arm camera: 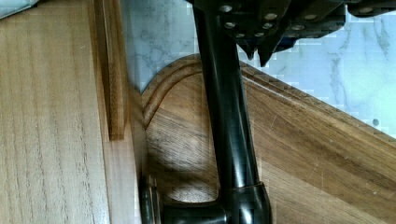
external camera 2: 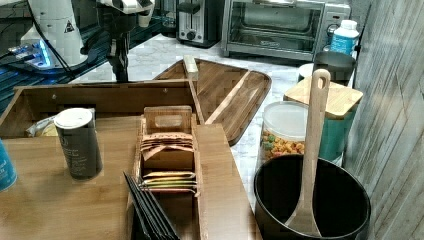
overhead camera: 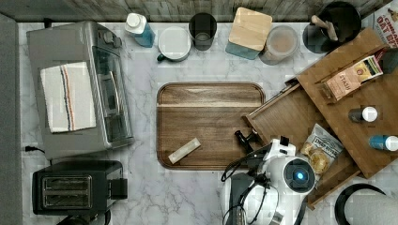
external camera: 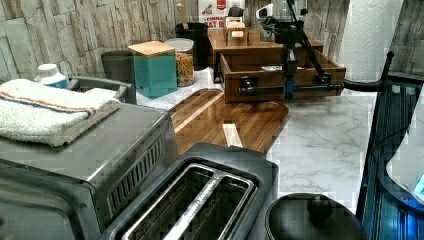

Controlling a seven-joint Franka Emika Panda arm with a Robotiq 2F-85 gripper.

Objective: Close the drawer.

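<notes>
The tool was at the drawer's handle, a black bar on the front face of the drawer. In the wrist view the dark fingers pointed down just beside the bar, with the tips close together, but I cannot tell if they clamped it or only touched it.

The drawer was pulled out from under a top board, at an angle on the counter. In the top view it was at the right, and its front corner reached over the right edge of a tray. A snack bag lay inside the drawer near the robot's white arm.

On the top board stood a box of tea bags, a dark can with a white lid and a blue bottle.

The tray lay flat in the middle of the counter. A small pale stick lay on it, near its lower edge in the top view.

Along the wall stood a teal canister with a wooden lid, a jar of cereal, a black pot with a wooden spoon in it, and a dark cup.

At the top view's left stood a toaster oven with a folded towel on top. A black toaster stood below it.
</notes>
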